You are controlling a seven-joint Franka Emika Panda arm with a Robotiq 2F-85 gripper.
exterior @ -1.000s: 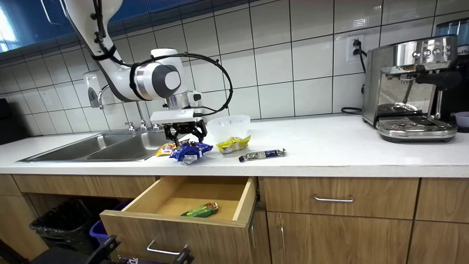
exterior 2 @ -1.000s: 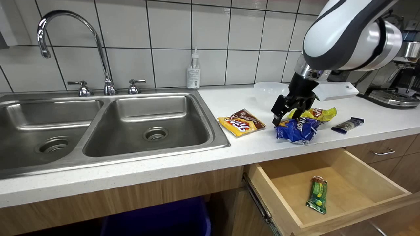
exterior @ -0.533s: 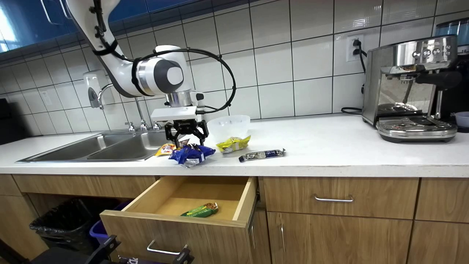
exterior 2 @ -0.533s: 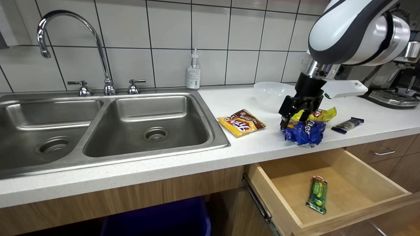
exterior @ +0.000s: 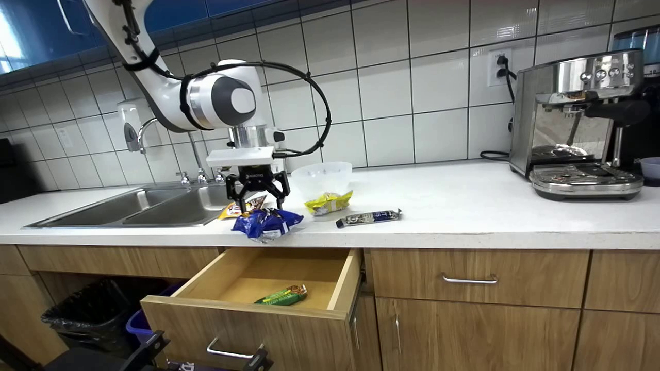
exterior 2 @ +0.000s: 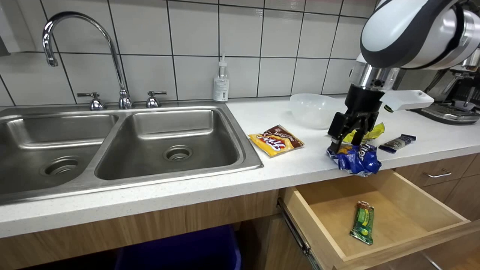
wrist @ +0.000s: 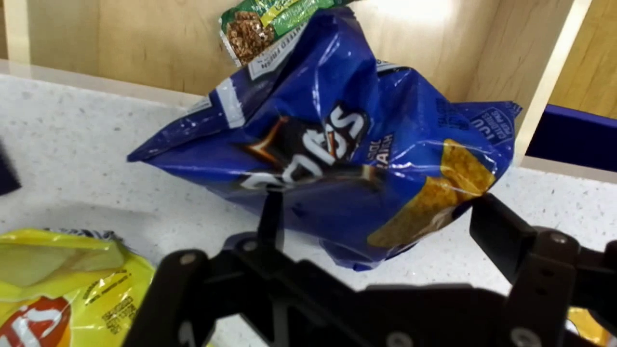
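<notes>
Both exterior views face the tiled wall, sharing the drawer; the wrist view looks closely down on the blue bag.

The blue chip bag is glossy, crinkled plastic; the drawer smooth wood, the sink satiny metal, the tiles glossy.

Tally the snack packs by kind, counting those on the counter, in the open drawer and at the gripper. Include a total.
Bags: 3 (blue bag, yellow bag, orange-and-brown bag)
Bars: 2 (green bar, silver-and-blue bar)
Total: 5
</notes>
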